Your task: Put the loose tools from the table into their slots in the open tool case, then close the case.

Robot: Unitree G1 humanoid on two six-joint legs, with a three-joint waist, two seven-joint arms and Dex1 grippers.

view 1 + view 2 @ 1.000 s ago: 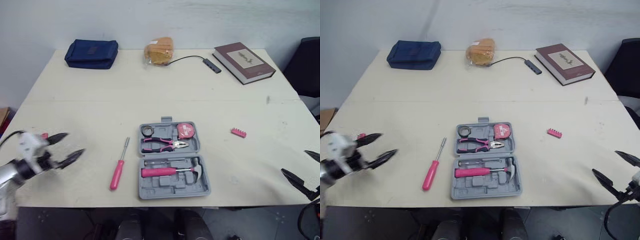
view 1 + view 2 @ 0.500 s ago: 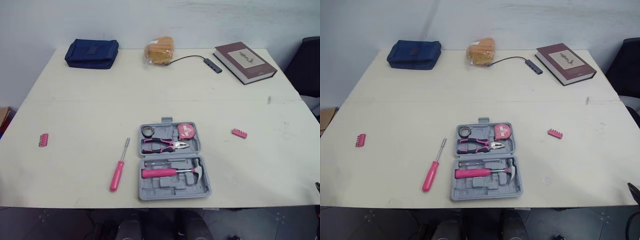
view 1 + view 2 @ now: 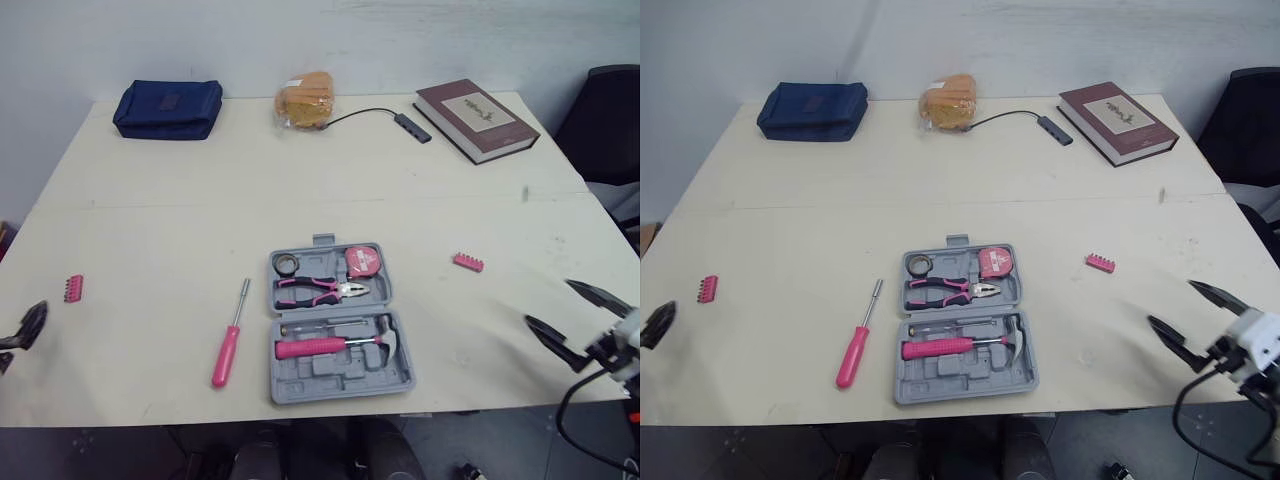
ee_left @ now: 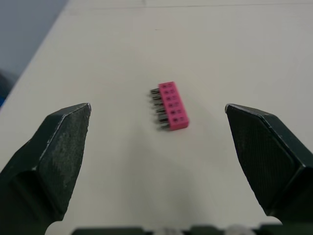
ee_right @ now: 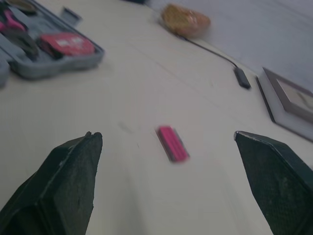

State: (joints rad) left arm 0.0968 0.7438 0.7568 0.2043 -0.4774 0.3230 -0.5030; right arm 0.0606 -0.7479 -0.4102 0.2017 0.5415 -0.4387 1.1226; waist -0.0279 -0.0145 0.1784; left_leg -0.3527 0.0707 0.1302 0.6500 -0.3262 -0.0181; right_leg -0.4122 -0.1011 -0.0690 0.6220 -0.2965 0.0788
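Both arms are swinging back into view over the pale matte worktop [image 3: 300, 180], black wedge fingers spread wide and empty. The left end effector [image 4: 156, 105] is lining up on a small pink plastic bit holder [image 3: 73, 288] near the left edge, and the right end effector [image 3: 548, 302] is facing a second holder [image 3: 467, 262] right of the grey moulded tool case [image 3: 330, 372]. The case is lying open with a pink-handled, steel-shafted screwdriver [image 3: 228, 350] just left of it, so stowing is seemingly only beginning.

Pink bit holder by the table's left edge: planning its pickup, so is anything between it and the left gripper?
Nothing visible. The pink plastic bit holder lies on bare cream tabletop ahead of the open left gripper.
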